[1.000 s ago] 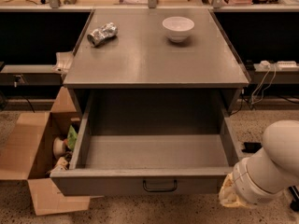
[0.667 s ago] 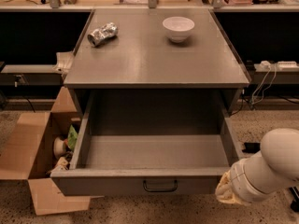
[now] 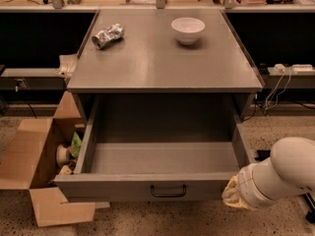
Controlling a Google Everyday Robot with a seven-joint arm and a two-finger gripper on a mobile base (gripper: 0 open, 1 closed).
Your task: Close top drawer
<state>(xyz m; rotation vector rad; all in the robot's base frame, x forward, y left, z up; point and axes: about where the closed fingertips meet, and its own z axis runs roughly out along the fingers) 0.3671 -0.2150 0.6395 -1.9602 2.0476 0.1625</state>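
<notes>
Top drawer: pulled far out toward the bottom of the frame; its tall front panel sits low centre, with 1 dark handle in the middle.
Gripper: lower right of the frame, at the panel's right end, touching or just beside it. I cannot tell whether it is open or closed.
Arm: white, entering from the right edge.
Cabinet top: holds 1 white bowl and 1 crushed can.
Step in hand: I judge it is the push to shut the drawer, not yet done.
Doing it well: I would press flat on the panel, nearer the handle than the corner, and drive straight toward the top of the frame so the drawer does not skew.
</notes>
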